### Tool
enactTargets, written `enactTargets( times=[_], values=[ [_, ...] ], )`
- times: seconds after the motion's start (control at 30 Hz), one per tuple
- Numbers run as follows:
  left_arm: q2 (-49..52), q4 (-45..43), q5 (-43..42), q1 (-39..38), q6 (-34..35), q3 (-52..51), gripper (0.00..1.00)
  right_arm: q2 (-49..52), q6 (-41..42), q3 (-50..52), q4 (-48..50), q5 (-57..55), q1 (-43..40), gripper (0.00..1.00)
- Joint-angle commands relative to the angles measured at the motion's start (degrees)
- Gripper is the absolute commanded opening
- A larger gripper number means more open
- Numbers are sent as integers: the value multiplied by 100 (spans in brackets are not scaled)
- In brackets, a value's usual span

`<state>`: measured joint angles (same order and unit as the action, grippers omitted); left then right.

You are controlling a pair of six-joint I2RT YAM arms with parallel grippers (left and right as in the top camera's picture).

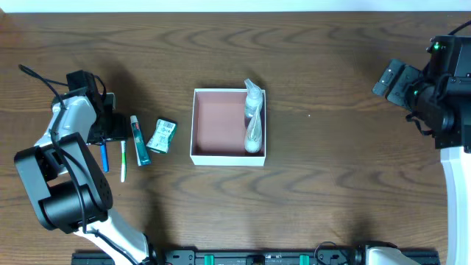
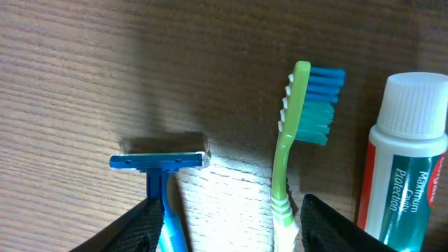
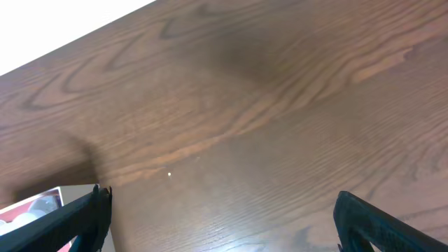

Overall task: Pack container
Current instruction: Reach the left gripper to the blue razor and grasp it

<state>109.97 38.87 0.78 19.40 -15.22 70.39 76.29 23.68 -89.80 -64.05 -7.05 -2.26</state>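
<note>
The container [image 1: 218,121], a shallow white-walled box with a pink-brown floor, sits mid-table with two clear bottles [image 1: 254,118] lying along its right wall. Left of it lie a blue razor [image 1: 104,156], a green toothbrush [image 1: 123,162], a toothpaste tube [image 1: 139,140] and a green-white packet [image 1: 162,136]. My left gripper [image 1: 112,135] is open and low over the table. In the left wrist view its fingers [image 2: 227,227] straddle the handles of the razor [image 2: 159,162] and toothbrush [image 2: 294,140], with the toothpaste [image 2: 406,168] just outside on the right. My right gripper [image 1: 388,78] is open and empty at the far right.
In the right wrist view the open fingers [image 3: 220,217] hover over bare wood, and a corner of the container [image 3: 35,206] shows at the lower left. A black rail [image 1: 257,258] runs along the table's front edge.
</note>
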Motion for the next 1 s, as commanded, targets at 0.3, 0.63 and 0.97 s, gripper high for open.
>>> enactTargets(
  times=[0.3, 0.63, 0.97],
  values=[
    [317, 87, -468, -214, 7, -192, 64, 11, 4, -2, -4, -2, -35, 99],
    [509, 129, -461, -273, 31, -192, 64, 11, 4, -2, -4, -2, -35, 99],
    [726, 122, -103, -271, 28, -192, 64, 11, 4, -2, -4, -2, -35, 99]
  ],
)
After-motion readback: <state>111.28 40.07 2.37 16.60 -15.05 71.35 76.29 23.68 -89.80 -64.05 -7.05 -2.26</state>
